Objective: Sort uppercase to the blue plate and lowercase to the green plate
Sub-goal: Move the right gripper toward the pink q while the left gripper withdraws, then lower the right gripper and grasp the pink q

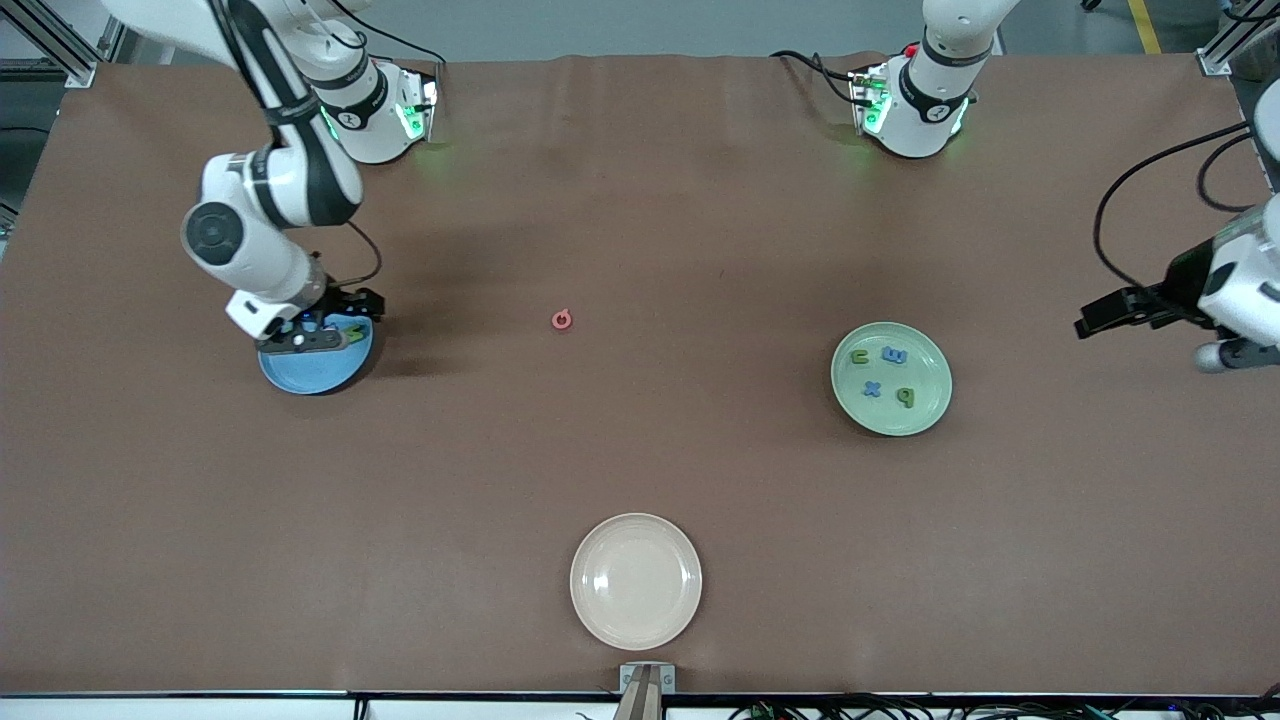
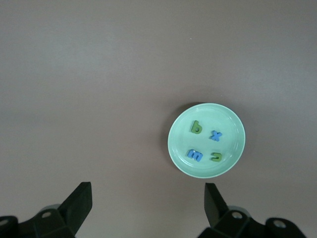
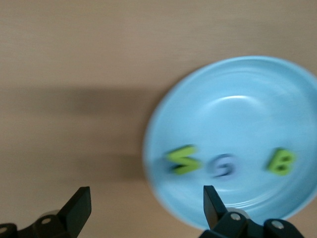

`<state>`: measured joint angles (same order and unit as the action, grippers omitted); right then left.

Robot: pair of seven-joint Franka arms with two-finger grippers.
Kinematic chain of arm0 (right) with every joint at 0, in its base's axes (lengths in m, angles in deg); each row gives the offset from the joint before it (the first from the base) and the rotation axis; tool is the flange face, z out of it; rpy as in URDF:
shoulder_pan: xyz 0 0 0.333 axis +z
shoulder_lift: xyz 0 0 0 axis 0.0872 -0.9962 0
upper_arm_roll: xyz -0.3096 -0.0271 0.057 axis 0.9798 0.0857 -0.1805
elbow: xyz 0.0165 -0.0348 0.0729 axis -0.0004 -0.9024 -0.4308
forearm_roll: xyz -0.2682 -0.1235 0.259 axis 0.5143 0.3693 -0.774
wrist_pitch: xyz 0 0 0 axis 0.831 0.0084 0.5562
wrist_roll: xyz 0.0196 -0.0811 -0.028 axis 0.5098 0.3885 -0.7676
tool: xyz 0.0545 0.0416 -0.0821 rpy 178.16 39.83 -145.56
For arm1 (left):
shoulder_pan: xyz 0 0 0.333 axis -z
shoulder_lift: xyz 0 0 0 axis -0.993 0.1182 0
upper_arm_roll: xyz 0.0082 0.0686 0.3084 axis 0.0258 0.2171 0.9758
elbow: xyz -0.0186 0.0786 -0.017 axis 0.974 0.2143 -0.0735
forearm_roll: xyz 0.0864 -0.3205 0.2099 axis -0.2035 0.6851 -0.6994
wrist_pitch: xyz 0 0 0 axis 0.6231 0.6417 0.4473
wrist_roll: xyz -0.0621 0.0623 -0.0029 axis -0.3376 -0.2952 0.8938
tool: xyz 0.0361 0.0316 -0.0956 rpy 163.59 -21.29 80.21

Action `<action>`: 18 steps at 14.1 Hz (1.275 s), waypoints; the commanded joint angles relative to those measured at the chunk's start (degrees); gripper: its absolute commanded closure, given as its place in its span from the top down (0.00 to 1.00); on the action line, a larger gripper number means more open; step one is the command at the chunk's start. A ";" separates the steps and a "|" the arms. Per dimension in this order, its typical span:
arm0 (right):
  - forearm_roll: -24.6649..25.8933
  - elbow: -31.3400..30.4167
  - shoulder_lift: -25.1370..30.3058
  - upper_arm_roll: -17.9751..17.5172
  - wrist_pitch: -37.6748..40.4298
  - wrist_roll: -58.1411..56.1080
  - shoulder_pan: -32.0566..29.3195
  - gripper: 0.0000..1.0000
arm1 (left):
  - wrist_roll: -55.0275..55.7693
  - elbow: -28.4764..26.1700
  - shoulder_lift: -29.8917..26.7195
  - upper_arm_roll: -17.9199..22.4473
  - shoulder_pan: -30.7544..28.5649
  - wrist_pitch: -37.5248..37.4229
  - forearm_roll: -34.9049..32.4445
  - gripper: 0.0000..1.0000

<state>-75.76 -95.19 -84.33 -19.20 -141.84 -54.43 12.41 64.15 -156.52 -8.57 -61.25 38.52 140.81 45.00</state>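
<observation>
On the blue plate (image 3: 237,114), at the right arm's end of the table: green S (image 3: 183,159), blurred blue G (image 3: 223,166) and green B (image 3: 281,161), all mostly hidden in the front view under the right gripper (image 1: 325,335), which hangs just over the plate with fingers wide and empty. On the bare table between the plates, alone: red letter (image 1: 562,319). In the green plate (image 1: 925,410): four lowercase letters (image 1: 882,372); toward the table edge, partly cut off, moving: left gripper (image 1: 1095,320), fingers wide, nothing held; nearest the camera, a cream plate (image 1: 636,580).
</observation>
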 commanded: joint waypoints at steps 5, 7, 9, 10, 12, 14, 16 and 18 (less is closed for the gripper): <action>-1.05 4.18 -0.62 0.51 -0.42 25.66 19.22 1.00 | -5.04 1.04 -5.90 2.41 -1.27 -3.22 4.82 1.00; -1.05 4.54 -2.21 0.51 -4.97 30.24 23.35 1.00 | -4.86 2.01 -5.20 5.73 4.14 -3.13 4.47 1.00; -1.05 4.63 -4.66 0.51 -9.19 32.70 26.34 1.00 | -4.86 2.80 -5.02 16.59 15.19 -3.04 4.12 1.00; -1.05 4.81 -5.98 0.51 -11.38 34.63 27.57 1.00 | -4.86 3.42 -4.67 22.48 20.56 -2.95 4.12 1.00; -1.05 6.90 -9.14 0.51 -12.72 37.62 29.77 1.00 | -4.86 4.30 -3.79 32.78 30.85 -2.86 4.03 1.00; -1.05 10.06 -12.30 0.51 -12.73 40.09 31.71 0.99 | -4.86 4.39 -3.70 38.51 37.45 -2.78 4.12 1.00; -0.96 13.23 -15.47 0.60 -12.73 41.94 32.77 0.99 | -4.60 4.39 -3.70 46.40 45.27 -2.78 4.21 1.00; -0.96 15.61 -18.02 0.60 -12.73 43.35 33.73 0.99 | -4.60 4.39 -3.70 48.47 47.07 -2.78 4.21 1.00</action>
<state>-76.00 -83.17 -98.94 -19.35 -154.76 -12.85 44.63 60.14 -153.50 -12.91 -15.07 83.59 138.36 48.75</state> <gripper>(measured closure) 0.004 0.000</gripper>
